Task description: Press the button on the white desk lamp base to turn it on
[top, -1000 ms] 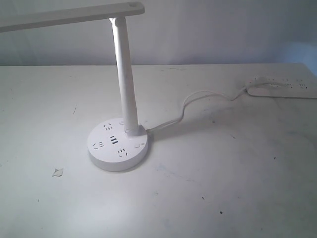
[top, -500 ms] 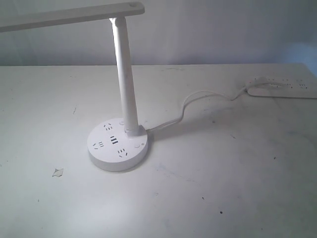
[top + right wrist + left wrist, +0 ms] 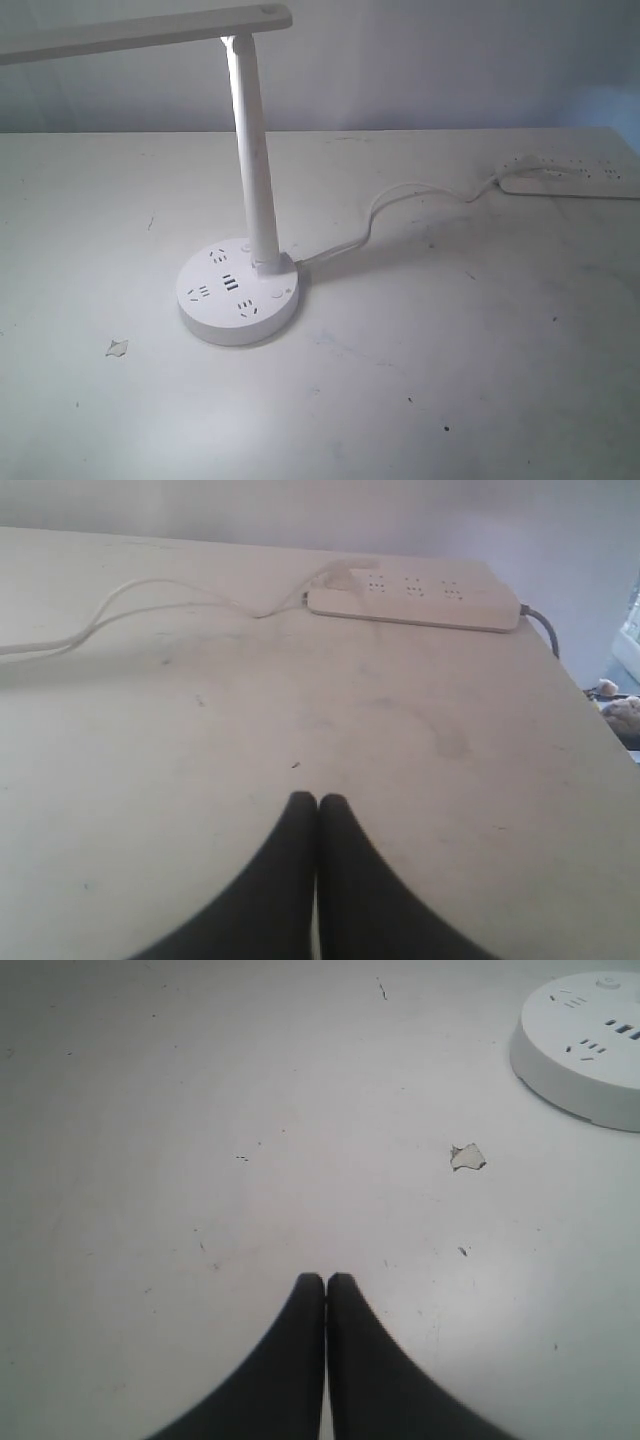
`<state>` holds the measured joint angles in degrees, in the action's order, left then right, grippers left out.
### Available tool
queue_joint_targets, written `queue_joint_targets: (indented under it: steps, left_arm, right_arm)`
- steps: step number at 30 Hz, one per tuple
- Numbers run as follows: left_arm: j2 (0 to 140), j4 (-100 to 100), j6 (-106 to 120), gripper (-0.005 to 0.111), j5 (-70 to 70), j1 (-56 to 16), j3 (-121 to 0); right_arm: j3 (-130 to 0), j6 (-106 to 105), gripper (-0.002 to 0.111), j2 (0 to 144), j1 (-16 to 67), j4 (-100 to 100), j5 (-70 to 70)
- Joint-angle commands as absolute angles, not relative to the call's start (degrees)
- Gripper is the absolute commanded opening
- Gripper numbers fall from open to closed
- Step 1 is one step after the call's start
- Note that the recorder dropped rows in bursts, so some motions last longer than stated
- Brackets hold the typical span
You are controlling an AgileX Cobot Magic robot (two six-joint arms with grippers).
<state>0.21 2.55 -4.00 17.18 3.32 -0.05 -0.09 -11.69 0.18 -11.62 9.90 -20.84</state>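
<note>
Exterior: lamp (image 3: 250, 150) stands left of centre on the table (image 3: 480, 380); round base (image 3: 240, 291) flat, column upright, bar head running off to the left. Cord (image 3: 385, 210) trails right to the power strip (image 3: 570, 178) at the far right edge. Glow under the head — judged on. Neither arm in view here.

Left wrist: left gripper (image 3: 326, 1280) has its fingers pressed together, holding nothing, above bare table. Base (image 3: 590, 1045) shows at the frame's corner, ahead and off to one side, well apart from the tips; a small chip (image 3: 467, 1157) lies between.

Right wrist: right gripper (image 3: 317, 800) likewise closed and empty. Only strip (image 3: 415, 602) and cord (image 3: 150, 605) ahead (no base visible).

Judgement: left arm is nearer — it sees the base; closed tips suit pressing. Which dimple is the button, cannot tell.
</note>
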Motion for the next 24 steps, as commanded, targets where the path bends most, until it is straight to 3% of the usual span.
queue_joint_targets:
  steps: [1,24]
  left_arm:
    - [0.0,2.4,-4.1,0.000,17.6,3.3,0.0]
    - [0.0,2.4,-4.1,0.000,17.6,3.3,0.0]
  right_arm:
    - [0.0,-12.3,0.000,0.0,-9.0,9.3,-20.1]
    - [0.0,-12.2,0.000,0.0,-8.6,9.3,-20.3]
